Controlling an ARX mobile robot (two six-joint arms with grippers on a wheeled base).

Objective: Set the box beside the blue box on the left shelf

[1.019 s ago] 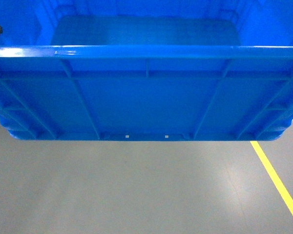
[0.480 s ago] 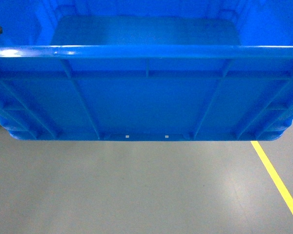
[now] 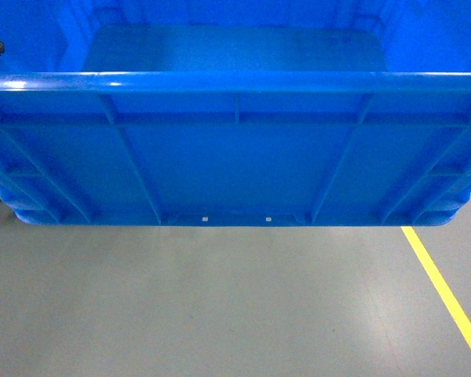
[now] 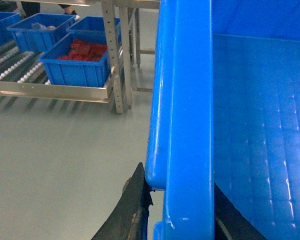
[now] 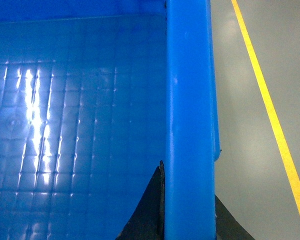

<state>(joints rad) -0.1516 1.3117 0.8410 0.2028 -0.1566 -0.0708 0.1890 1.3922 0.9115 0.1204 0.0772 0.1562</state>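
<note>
Jaws astride box [image 3: 235,157] rims

The box [image 3: 235,157] fills the head view, and its side walls run off both edges there. Each wrist view shows only part of its rim. The left gripper [image 4: 177,220] and right gripper [image 5: 187,220] straddle that rim, their finger bases cut off at the bottom edge. Beyond the box, the left shelf [image 4: 20,67] runs past the picture's left edge.

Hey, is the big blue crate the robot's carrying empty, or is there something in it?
Empty, as far as shown. The box shows only bare floor inside in the head view and in both wrist views; its far corners are out of frame.
</note>
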